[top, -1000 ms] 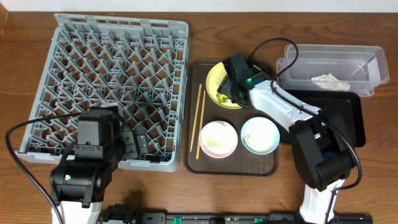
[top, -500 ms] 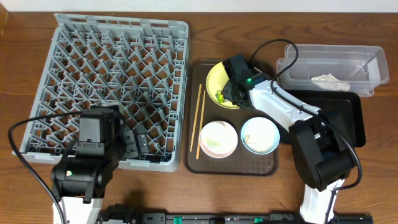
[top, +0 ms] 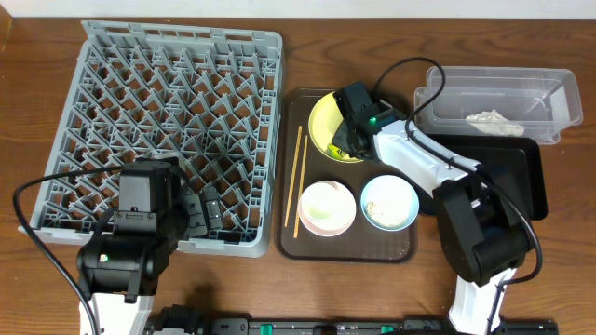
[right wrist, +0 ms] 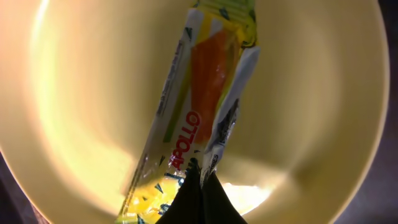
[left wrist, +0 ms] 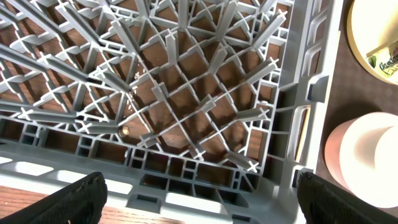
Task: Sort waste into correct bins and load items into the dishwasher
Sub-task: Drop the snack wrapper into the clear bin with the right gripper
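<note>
My right gripper (right wrist: 200,177) is shut on the lower edge of the green-and-orange snack wrapper (right wrist: 202,93), which lies in the round yellow plate (right wrist: 81,93). Seen from overhead, that gripper (top: 339,141) hangs over the plate (top: 318,113) at the back of the brown serving tray (top: 307,244). Two chopsticks (top: 300,181), a pink-white bowl (top: 327,207) and a light blue bowl (top: 389,203) with white scraps also sit on this tray. My left gripper (left wrist: 199,205) stands open over the near right corner of the grey dish rack (top: 168,112), holding nothing.
A clear tub (top: 549,93) at the back right holds a crumpled white paper scrap (top: 494,119). A black tray (top: 523,172) lies just in front of it, partly under my right arm. The rack's edge (left wrist: 186,186) fills the left wrist view.
My right gripper has shut on the wrapper inside the yellow plate. The left arm has not moved.
</note>
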